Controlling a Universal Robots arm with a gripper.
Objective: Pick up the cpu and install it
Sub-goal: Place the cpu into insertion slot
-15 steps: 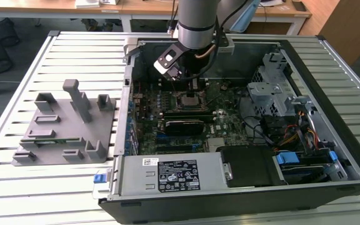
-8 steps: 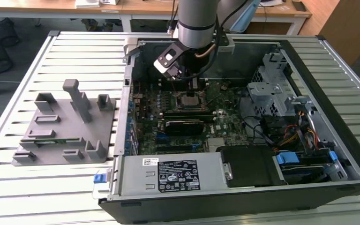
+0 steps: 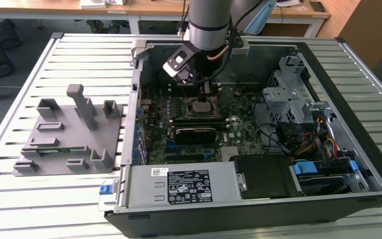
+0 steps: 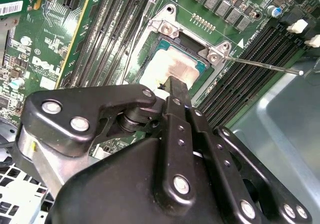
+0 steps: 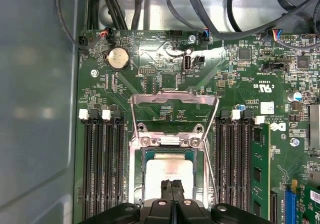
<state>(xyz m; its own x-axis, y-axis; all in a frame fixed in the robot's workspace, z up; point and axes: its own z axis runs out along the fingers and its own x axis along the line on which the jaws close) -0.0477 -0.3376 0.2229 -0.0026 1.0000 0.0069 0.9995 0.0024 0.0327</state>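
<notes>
Midway across the motherboard (image 5: 155, 79), the cpu (image 5: 167, 174) lies flat in its open socket (image 5: 134, 159). The gripper (image 5: 172, 184), fingers pressed together and empty, hangs at the chip's edge. Probably light, stiff, slick-topped, delicate beneath: grip opposite rims.

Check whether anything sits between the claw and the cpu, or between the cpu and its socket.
Nothing visible does. The cpu lies in the socket, the bracket is swung open clear of it, and the claw sits right at the cpu's edge with nothing between.
</notes>
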